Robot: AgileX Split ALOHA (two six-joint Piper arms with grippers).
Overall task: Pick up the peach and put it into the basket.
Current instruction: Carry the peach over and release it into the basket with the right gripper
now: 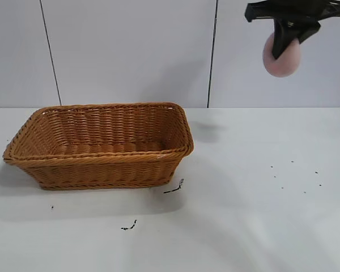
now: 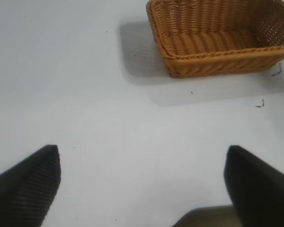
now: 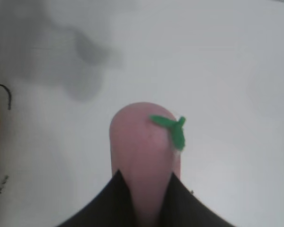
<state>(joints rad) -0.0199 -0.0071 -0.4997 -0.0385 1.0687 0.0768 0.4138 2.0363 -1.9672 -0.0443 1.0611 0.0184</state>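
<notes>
White tabletop (image 1: pixel 260 226) before a pale panelled wall: one peach held aloft, one basket waiting.

Exterior view: the right claw (image 1: pixel 287 35) grips the single peach (image 1: pixel 281 59) high above the tabletop, well apart from the one basket (image 1: pixel 102 144), which lies leftward with its long axis left to right. Left wrist view: the left claw (image 2: pixel 142 182) hangs spread and empty over bare tabletop, the basket farther off. Right wrist view: both fingers pinch the peach, its green leaf (image 3: pixel 173 128) showing.

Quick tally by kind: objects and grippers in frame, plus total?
Orange-brown woven wicker basket, empty on the table: 1
Dusty-pink rounded peach with a green leaf, held high right of the basket: 1
Grippers: 2, right gripper shut on the peach, left gripper open over bare table
Total: 4
</notes>
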